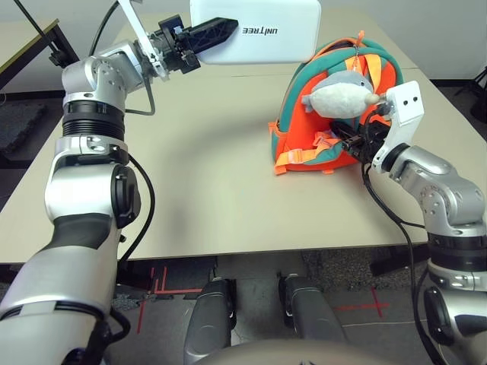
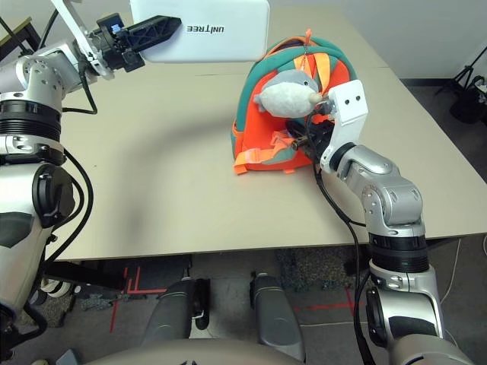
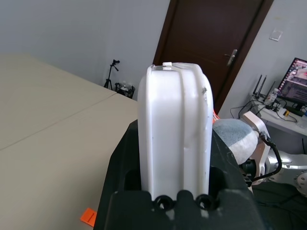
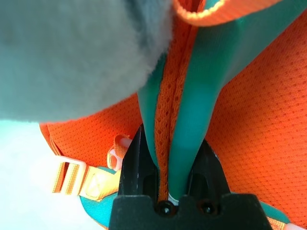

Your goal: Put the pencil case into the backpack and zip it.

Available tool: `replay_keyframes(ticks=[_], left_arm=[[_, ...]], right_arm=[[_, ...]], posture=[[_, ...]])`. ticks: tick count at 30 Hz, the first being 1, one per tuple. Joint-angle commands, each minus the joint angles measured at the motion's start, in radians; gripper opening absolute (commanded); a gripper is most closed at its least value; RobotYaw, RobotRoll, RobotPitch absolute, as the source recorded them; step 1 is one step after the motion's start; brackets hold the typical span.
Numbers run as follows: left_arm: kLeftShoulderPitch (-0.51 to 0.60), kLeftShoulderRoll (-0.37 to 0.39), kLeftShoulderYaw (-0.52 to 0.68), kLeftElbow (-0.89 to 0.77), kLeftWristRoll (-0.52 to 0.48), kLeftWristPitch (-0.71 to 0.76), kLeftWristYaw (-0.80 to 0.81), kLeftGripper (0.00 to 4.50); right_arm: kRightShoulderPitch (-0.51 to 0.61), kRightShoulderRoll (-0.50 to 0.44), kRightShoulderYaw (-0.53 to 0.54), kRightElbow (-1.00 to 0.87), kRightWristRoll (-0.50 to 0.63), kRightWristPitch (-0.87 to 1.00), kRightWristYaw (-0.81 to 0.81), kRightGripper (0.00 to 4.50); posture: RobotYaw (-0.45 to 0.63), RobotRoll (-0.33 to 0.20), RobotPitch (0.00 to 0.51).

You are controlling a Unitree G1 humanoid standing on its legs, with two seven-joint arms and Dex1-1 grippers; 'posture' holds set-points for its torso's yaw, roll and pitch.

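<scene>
The tabletop (image 1: pixel 213 190) carries one thing, the backpack (image 1: pixel 304 122), standing upright at its right side with its strapped back facing the robot. Its orange straps (image 1: pixel 304 157) trail onto the surface at the near foot, and a grey-white plush fish (image 1: pixel 340 94) hangs across its upper part.

The pencil case (image 1: pixel 266 29) is not on the tabletop. It is held in the air over the far left-centre, lying roughly level with its long axis running left to right, its dark lettering showing near the held end. Its free right end reaches to just beside the backpack's top left shoulder, slightly higher than it. So the bag lies to the right of the case and a little below, in line with the case's long axis.

The left fingers (image 1: pixel 213 34) are part open and clamped across the case's left end, one black finger on each broad face, as the left wrist view (image 3: pixel 175 158) shows edge-on.

The right fingers (image 4: pixel 168 177) are nearly closed, pinching a teal trim band (image 4: pixel 192 124) and the orange mesh beside it on the backpack's near right side, just under the fish. By my reading the right arm steadies the bag while the left brings the case across. I cannot tell from these views whether the zip stands open.
</scene>
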Motion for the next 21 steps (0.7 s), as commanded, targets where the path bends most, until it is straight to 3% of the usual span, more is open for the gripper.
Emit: replay_keyframes(ticks=[1,10,21], left_arm=[[-0.027,-0.010,-0.012,0.024,0.030,-0.019,-0.048,1.28],[-0.005,-0.011,-0.094,0.010,0.098,0.012,-0.183,1.28],[-0.023,-0.081,-0.176,0.115,0.248,-0.191,-0.173,1.28]], right_arm=[[0.005,-0.003,0.005,0.023,-0.012,0.006,0.002,0.40],[-0.006,-0.009,0.000,0.046,-0.023,-0.008,0.009,0.40],[-0.020,-0.009,-0.001,0.062,-0.028,-0.018,0.006,0.40]], posture=[[-0.21,0.000,0.111],[-0.21,0.000,0.110],[-0.21,0.000,0.109]])
